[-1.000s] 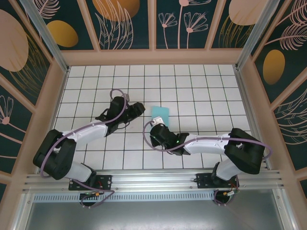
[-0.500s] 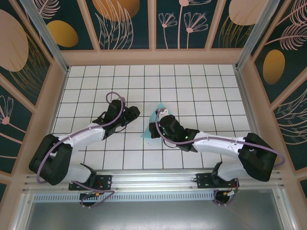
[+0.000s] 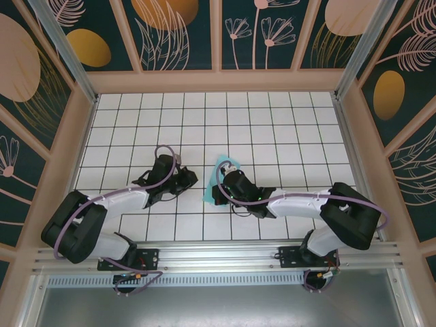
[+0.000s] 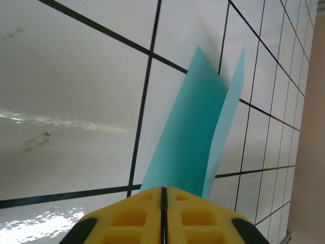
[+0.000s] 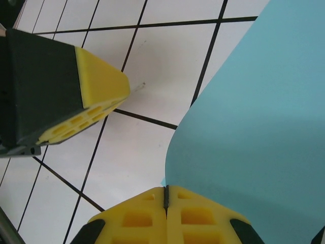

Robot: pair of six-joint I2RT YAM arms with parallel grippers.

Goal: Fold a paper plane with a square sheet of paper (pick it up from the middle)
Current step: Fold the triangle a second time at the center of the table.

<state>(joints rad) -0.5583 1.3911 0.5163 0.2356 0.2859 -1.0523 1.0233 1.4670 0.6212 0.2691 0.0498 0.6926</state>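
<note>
At mid-table (image 3: 286, 136), just ahead of both arms, I see the sheet (image 3: 211, 191) as a folded turquoise shape lying between the two grippers. Overhead view: the left gripper (image 3: 193, 179) reaches in from the left, and its tip ends just beside the sheet's left edge. The right gripper (image 3: 223, 182) reaches in from the right and sits over the sheet, covering its middle. Paper shows beyond it on the far side and at the near left. Left wrist view: the left gripper (image 4: 162, 192) has its yellow fingers (image 4: 132, 213) pressed together, with a thin dark seam between them. The sheet (image 4: 193, 132) stands ahead of them, raised off the white tiles as two panels that meet along a crease. They form a narrow V with two pointed tips uppermost. Its lower end passes behind the fingertips, so from this view I cannot tell whether they touch it. Right wrist view: the right gripper (image 5: 166, 189) is likewise closed to a seam. The curved edge of the sheet (image 5: 254, 101) runs straight down into that seam, so I read it as clamped on the paper. The left gripper (image 5: 119, 94) shows at upper left as a yellow pad on a black body. Bare tile and a black grid line lie between its tip and the sheet's edge, so it is apart from the paper.
</note>
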